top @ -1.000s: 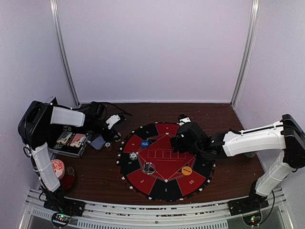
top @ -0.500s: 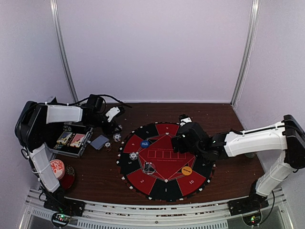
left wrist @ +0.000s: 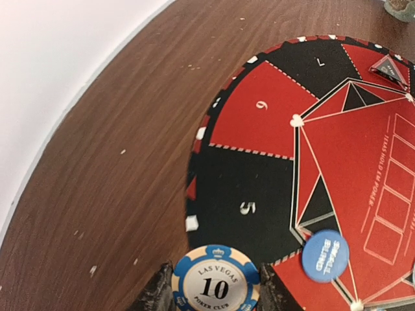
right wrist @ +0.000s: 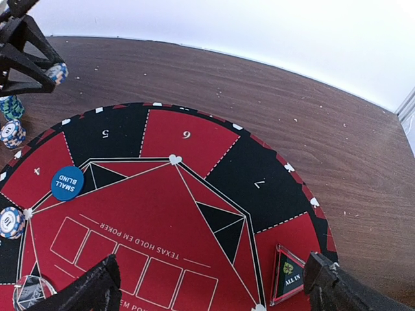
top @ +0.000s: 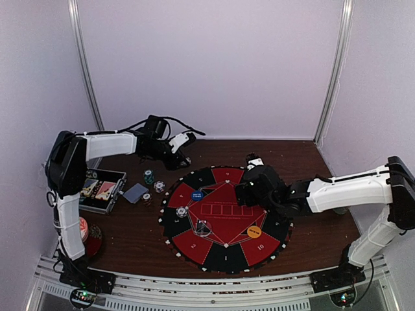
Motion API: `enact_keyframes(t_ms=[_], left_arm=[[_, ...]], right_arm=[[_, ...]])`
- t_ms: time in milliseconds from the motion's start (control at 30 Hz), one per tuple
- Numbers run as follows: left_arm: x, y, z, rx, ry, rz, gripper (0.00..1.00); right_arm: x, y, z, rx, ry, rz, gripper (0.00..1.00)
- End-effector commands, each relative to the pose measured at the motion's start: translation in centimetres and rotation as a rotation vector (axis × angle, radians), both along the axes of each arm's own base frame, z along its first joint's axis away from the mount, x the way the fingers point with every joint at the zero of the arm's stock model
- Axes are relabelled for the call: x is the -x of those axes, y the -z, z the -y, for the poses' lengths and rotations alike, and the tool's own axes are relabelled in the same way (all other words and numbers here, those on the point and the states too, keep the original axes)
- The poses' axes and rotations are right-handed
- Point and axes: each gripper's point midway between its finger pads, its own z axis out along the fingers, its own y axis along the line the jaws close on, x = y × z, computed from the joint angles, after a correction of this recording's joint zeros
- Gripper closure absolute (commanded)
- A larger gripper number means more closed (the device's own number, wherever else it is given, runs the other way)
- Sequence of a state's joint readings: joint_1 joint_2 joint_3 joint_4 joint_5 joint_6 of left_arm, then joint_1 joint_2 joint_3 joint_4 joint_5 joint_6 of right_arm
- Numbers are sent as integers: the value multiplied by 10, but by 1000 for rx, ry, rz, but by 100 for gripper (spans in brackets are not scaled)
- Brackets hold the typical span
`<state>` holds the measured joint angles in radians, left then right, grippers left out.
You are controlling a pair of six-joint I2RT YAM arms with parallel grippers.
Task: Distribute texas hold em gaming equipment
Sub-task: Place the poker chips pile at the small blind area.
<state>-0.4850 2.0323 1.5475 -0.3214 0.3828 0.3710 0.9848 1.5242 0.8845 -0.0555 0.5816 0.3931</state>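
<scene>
Seen from above, the left gripper (top: 175,155) hangs over the brown table (top: 130,240) just beyond the far left edge of the round red-and-black mat (top: 224,253); what it carries is too small to make out here. The right gripper (top: 245,188) is over the far half of the mat. A blue button (top: 196,194) lies on the mat's left side and an orange button (top: 254,230) on its near right. Off the mat to the left stand a teal stack of chips (top: 149,176) and a white chip (top: 159,186), with a grey-blue card (top: 135,192) beside them and an open case (top: 97,191) further left. The left wrist camera shows that gripper's fingers (left wrist: 159,293) clamped on the edges of a blue-and-cream chip (left wrist: 217,284) marked 10, held face-up in front of the mat's rim by the black section numbered 5, with the blue button on the mat to its right. The right wrist camera shows the right gripper's fingers (right wrist: 97,285) spread wide with nothing between them, over the row of card boxes printed on the mat; a triangular all-in marker (right wrist: 288,275) lies near the right finger.
</scene>
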Motion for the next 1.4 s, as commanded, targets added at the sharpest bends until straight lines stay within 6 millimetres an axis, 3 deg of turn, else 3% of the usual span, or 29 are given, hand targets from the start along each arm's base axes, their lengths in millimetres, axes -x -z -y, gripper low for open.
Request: enact_keyframes(t_ms=[0,167,433,1000,1133,1367], left_arm=[[0,9,36,-11,24,-26,77],[4,30,71,-23,61,-57,77],[7,61,96,-61,76,-110,78],[2,90,109,-95,66,-117,75],[6,94,110,-105,71,-119,67],[2,91,106,-120,54,-100,35]], right_arm=[[-2,-9,11,-16,40,28,1],[-1,-13,13,-27,44,35,1],[1,-17,15,-41,45,43,1],[1,-17,14,-41,40,40,1],[0,-18,14,-43,40,41,1],[1,-17,14,-42,37,40,1]])
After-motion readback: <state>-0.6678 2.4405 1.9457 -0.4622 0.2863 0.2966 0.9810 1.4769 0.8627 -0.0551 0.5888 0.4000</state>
